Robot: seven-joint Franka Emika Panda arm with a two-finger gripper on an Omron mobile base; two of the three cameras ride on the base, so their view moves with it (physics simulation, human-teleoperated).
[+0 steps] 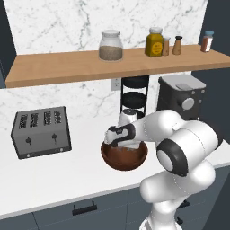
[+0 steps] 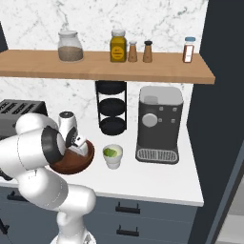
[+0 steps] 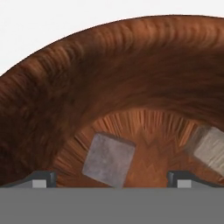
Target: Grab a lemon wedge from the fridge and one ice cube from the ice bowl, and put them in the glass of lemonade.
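The jaws [image 3: 112, 177] stand wide open, lowered into the ice bowl [image 3: 131, 65] — one ice cube [image 3: 109, 159] lies between the fingertips, untouched, a second cube [image 3: 211, 148] off to one side. The glass of lemonade [image 2: 113, 156] stands just beside the bowl on the bench [image 2: 157, 178].

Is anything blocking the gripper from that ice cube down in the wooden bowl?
Nothing visible. The open gripper is inside the ice bowl, and one ice cube lies between its fingertips with only bare wood around it. The second cube sits off to the side.
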